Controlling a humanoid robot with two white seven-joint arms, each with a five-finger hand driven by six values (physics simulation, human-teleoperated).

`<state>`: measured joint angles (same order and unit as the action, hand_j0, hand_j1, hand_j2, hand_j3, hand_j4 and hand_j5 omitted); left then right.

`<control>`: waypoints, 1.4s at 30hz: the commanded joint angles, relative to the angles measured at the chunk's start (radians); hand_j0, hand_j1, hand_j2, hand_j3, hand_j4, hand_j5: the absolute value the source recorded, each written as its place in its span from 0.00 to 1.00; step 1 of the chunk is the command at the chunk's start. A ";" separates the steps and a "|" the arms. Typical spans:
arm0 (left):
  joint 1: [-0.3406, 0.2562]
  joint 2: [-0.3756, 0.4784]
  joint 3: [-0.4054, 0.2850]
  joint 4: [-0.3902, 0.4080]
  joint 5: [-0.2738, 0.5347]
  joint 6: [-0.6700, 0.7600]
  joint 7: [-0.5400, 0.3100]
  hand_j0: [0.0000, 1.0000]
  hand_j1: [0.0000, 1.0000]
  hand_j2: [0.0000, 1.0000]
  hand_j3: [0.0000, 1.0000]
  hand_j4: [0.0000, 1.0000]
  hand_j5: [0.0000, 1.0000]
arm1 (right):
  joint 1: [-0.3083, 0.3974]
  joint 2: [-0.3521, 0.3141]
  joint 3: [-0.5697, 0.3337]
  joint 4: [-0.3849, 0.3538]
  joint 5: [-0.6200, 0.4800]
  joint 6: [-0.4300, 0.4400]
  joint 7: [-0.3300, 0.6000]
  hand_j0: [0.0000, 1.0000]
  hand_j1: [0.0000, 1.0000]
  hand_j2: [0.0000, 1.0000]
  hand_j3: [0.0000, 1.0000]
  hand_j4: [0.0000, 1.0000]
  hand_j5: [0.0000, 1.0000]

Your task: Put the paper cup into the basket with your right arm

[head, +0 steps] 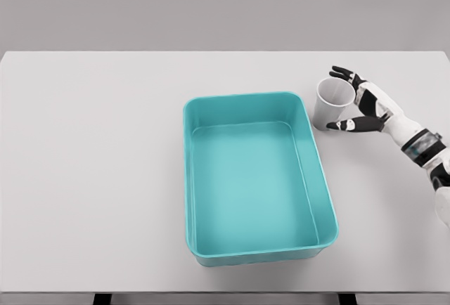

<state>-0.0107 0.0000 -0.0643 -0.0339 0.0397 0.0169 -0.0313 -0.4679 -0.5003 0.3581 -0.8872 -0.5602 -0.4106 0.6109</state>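
A white paper cup [332,101] stands upright on the table, just right of the basket's far right corner. The teal basket [191,178] is a rectangular tub in the middle of the table, with nothing inside. My right hand [349,100] is at the cup's right side, its fingers [344,73] spread behind the cup and the thumb [343,125] in front of it. The fingers bracket the cup but are not closed on it. My left arm is out of view.
The white table [91,178] stretches wide around the basket, its front edge near the bottom of the picture. A grey wall lies beyond the far edge.
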 commanded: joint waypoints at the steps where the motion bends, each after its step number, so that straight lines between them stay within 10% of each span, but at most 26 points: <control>1: 0.000 0.000 0.000 0.000 0.000 0.000 -0.001 1.00 1.00 1.00 1.00 1.00 1.00 | 0.000 0.002 -0.001 0.001 -0.006 0.001 0.000 1.00 1.00 1.00 1.00 1.00 1.00; 42: 0.000 0.000 0.000 0.000 0.000 0.000 -0.001 1.00 1.00 1.00 1.00 1.00 1.00 | -0.012 0.009 0.015 -0.003 -0.001 0.007 0.000 0.93 0.93 0.93 0.93 0.93 0.93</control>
<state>-0.0107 0.0000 -0.0646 -0.0339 0.0397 0.0169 -0.0318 -0.4801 -0.4900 0.3703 -0.8895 -0.5555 -0.4041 0.6109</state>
